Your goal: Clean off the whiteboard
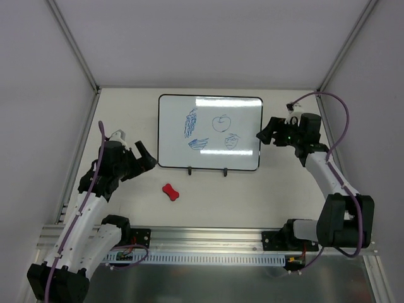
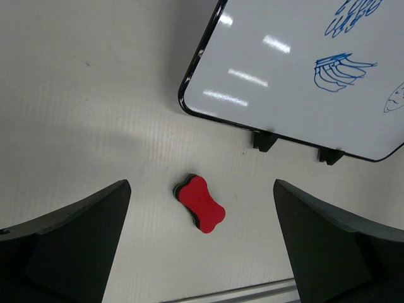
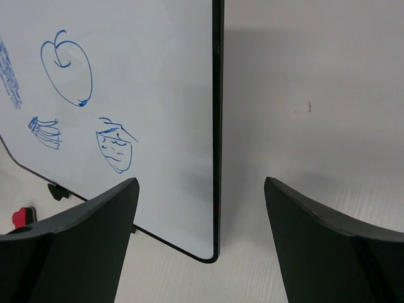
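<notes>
Nearest the arm bases, the red eraser lies by itself on the table, just in front of the board's left foot. The left gripper hovers a little to its left. Its jaws are spread wide and hold nothing, and the left wrist view shows the eraser centred between the fingers below.

Farther back, the whiteboard sits mid-table, upright, with its two black feet on the lower edge. Blue doodles cover its middle, so no wiping looks done.

At the board's right edge the right gripper also has its jaws apart and empty. The right wrist view shows the frame running between the fingers, but I cannot tell whether they touch it.

The step in hand seems to be fetching the eraser. Next, the left gripper probably needs to descend and close across the eraser's narrow waist, while the right may pinch the frame to steady the board.
</notes>
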You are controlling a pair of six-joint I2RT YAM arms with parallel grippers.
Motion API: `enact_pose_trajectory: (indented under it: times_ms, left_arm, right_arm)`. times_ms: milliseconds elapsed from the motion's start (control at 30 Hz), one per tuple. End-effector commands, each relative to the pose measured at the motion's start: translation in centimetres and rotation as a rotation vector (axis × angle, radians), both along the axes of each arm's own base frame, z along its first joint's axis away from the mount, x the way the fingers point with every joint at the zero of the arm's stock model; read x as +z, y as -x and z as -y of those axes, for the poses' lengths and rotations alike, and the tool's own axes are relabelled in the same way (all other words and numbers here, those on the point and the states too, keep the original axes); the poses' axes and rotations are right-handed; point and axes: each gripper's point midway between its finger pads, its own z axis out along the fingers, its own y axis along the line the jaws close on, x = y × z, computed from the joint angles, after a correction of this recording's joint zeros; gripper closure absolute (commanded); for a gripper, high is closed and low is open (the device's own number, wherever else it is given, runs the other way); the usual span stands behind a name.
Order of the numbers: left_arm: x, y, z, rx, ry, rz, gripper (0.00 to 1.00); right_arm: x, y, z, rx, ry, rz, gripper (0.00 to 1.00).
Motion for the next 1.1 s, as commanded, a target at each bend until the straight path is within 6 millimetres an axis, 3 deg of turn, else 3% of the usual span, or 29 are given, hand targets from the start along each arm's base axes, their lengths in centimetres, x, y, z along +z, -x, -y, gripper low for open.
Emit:
enact_pose_trajectory:
  times_ms: [0,333,500,600,1067]
  left_arm:
    - [-1.4,0.6,0.9,0.019,0.047,-0.069,0.01]
    - [-5.7,2.2,2.6,0.088,0.061,-0.236,0.01]
    - [-7.2,2.5,2.6,0.127,0.035,-0.286,0.01]
    - [-8.0,2.6,2.7,0.138,0.017,-0.313,0.01]
    - [-9.5,2.8,3.1,0.175,-0.028,-0.361,0.01]
  right_arm:
    - [3.2,-1.8,-1.8,0.174,-0.106,0.111,0.17]
    - [0.7,-2.9,-2.2,0.303,-0.156,0.067,0.44]
    - [-0.6,-3.0,-2.0,0.316,-0.167,0.041,0.51]
    - [-1.4,-3.1,-1.8,0.314,-0.168,0.024,0.53]
    - [-4.3,-2.5,-1.7,0.331,-0.176,-0.037,0.83]
